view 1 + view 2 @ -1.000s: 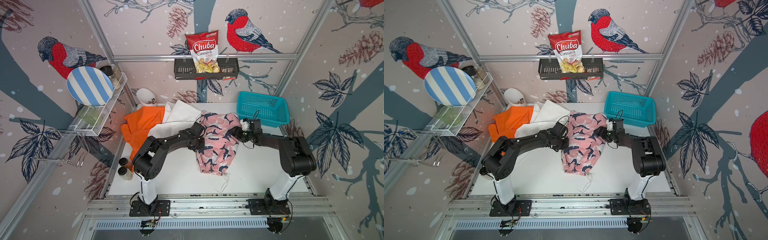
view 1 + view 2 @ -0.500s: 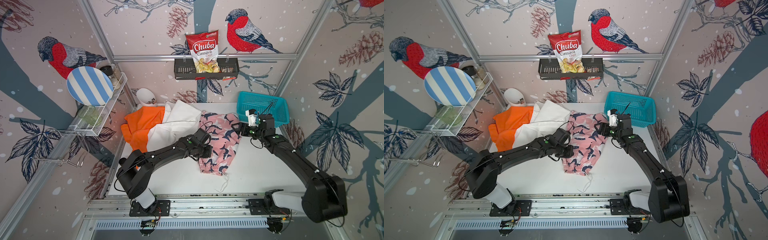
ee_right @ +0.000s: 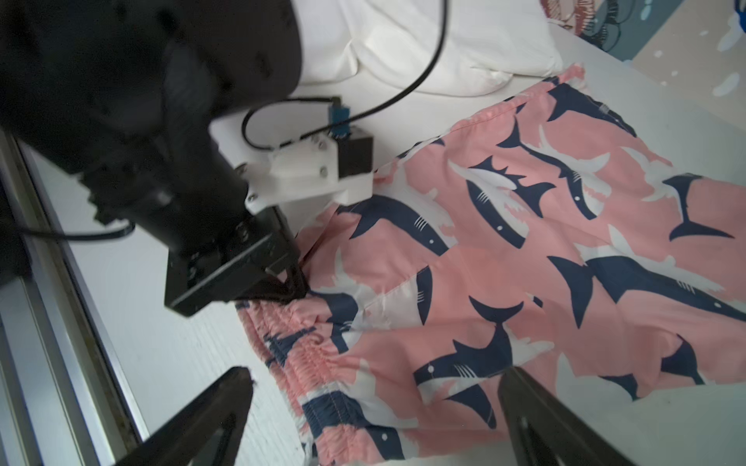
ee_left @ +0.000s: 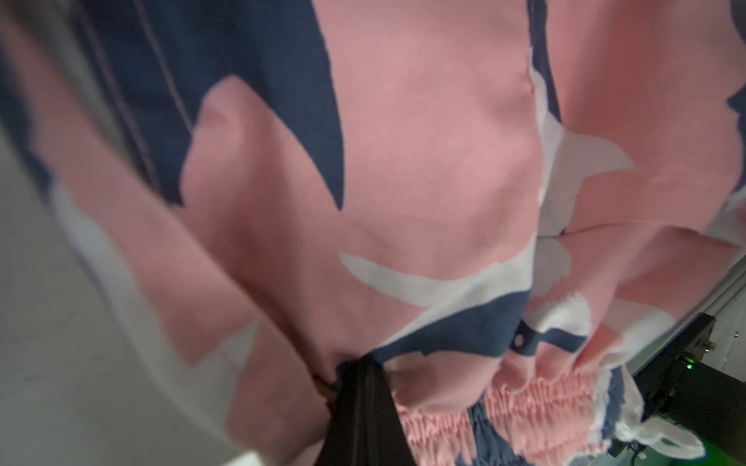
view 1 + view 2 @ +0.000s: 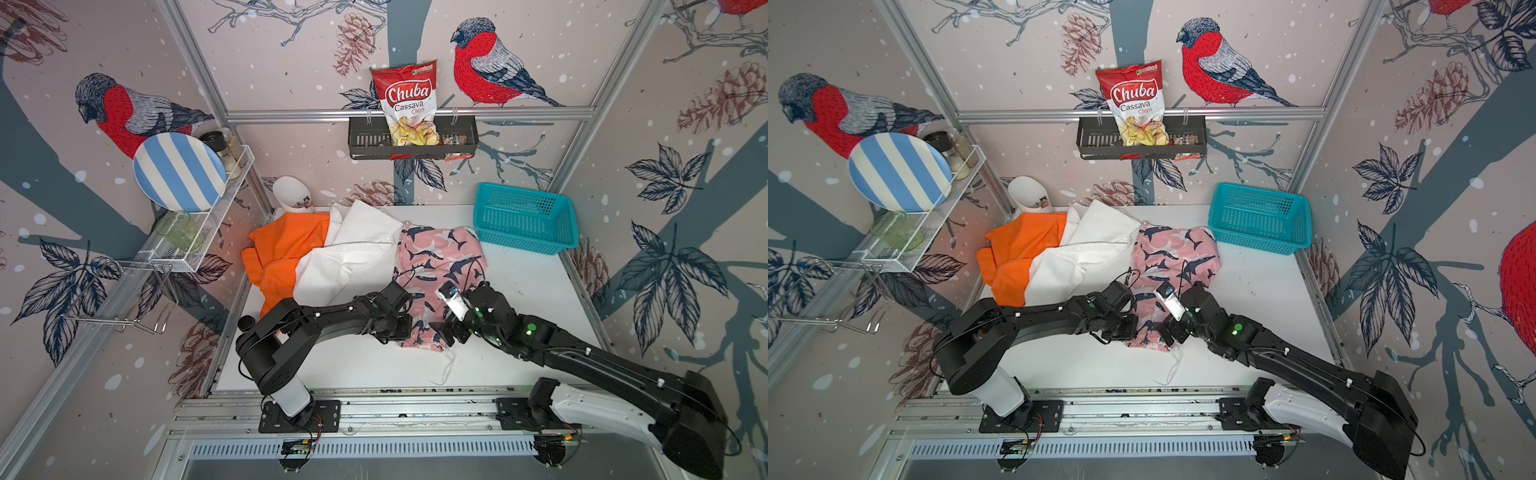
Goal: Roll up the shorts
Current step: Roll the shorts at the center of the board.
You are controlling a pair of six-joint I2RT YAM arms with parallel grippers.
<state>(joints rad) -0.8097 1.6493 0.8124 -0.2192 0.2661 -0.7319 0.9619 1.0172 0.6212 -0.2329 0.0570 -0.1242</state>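
The pink shark-print shorts (image 5: 440, 257) (image 5: 1173, 253) lie flat mid-table, gathered waistband (image 3: 306, 363) toward the front rail. My left gripper (image 5: 397, 332) (image 5: 1125, 328) (image 4: 351, 367) (image 3: 294, 286) is shut on the waistband's left corner. At the waistband's right end, my right gripper (image 5: 446, 334) (image 5: 1169, 332) (image 3: 375, 383) stands open, its fingers well above the cloth. White shorts (image 5: 357, 249) (image 5: 1096, 245) overlap orange shorts (image 5: 282, 249) (image 5: 1017, 249) at the back left. A white drawstring (image 5: 444, 365) trails from the waistband toward the front.
A teal basket (image 5: 523, 216) stands at the back right corner. A white cup (image 5: 291, 195) leans at the back left. On the left wall hangs a wire rack (image 5: 199, 249) with a striped plate (image 5: 178, 170). A metal rail (image 5: 374, 399) runs along the table's front edge.
Both grippers have moved from the far part of the pink shorts toward the front, to the waistband. The right gripper has opened wide; the left has stayed shut.
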